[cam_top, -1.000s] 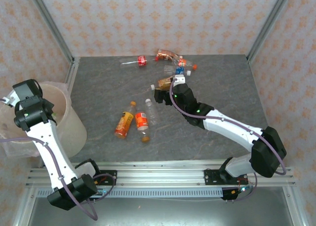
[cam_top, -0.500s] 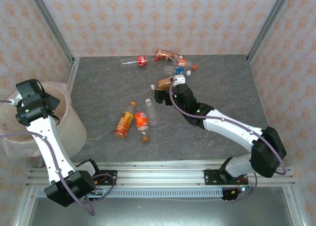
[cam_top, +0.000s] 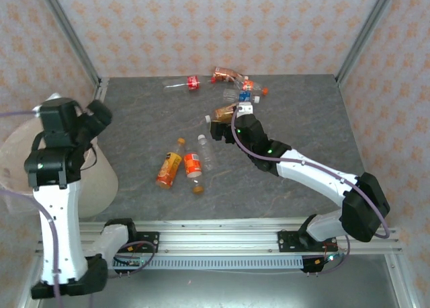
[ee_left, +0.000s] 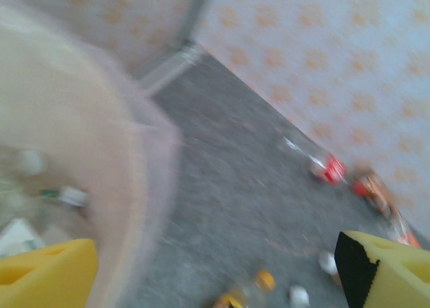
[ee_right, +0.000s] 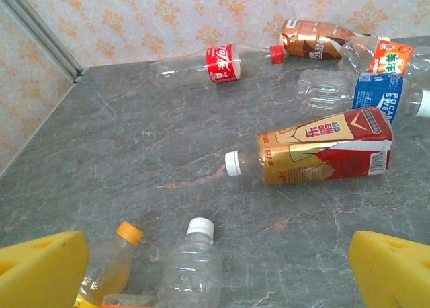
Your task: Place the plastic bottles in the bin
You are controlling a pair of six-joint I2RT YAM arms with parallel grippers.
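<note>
now the left gripper [ee_left: 215, 273] hangs wide apart by the bin [cam_top: 101, 179], the right gripper [ee_right: 216, 267] likewise over the bottles [ee_right: 322, 146].

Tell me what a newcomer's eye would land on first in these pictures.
Plastic bottles lie scattered over the dark grey stone-look table: a loose cluster by the far wall and two orange-labelled bottles mid-table. The large round pale pink-beige bin stands beside the left edge, and a gold-and-red-labelled bottle lies on its side before the right wrist camera.
</note>
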